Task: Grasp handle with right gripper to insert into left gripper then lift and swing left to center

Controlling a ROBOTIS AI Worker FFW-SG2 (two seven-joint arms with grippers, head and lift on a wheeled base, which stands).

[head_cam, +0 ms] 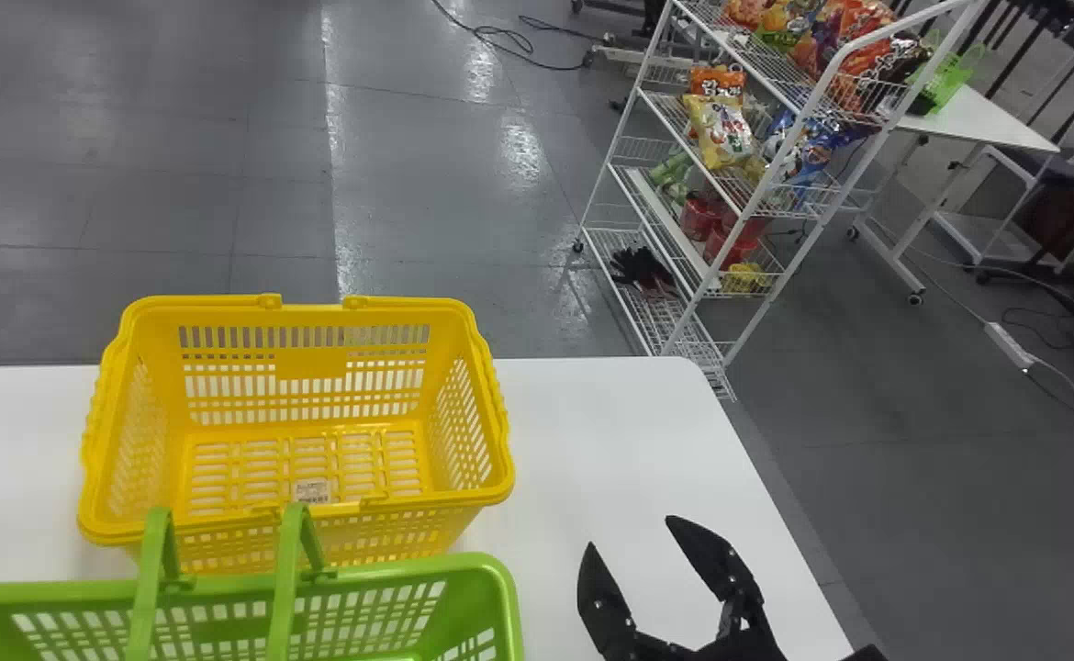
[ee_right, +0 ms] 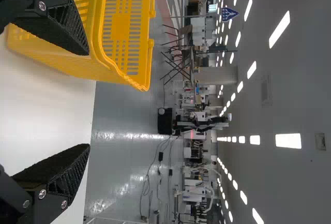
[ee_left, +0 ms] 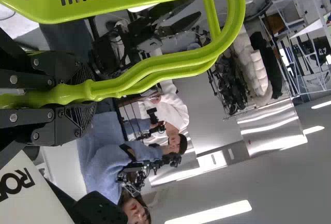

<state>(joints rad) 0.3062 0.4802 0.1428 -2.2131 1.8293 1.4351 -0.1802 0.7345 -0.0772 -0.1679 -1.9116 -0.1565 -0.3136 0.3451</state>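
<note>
Nearest the camera in the head view, we see the green basket (head_cam: 506,592) at the lower left, cut by the bottom edge, with two arms of its handle (head_cam: 285,588) overlapping the near side of the yellow basket (head_cam: 418,537). The latter stands on the white table (head_cam: 583,431); on its slatted floor we note a label (head_cam: 312,491). The right gripper (head_cam: 632,532) is at the lower right, its fingers apart. Beyond, a wire rack (head_cam: 748,213) holds snack bags (head_cam: 721,128).

In the left wrist view, we find the left gripper (ee_left: 88,93) clamped on the handle, whose curved bars run close together.

In the right wrist view, we observe the right gripper (ee_right: 88,100) spread wide, one finger overlapping the yellow basket.
</note>
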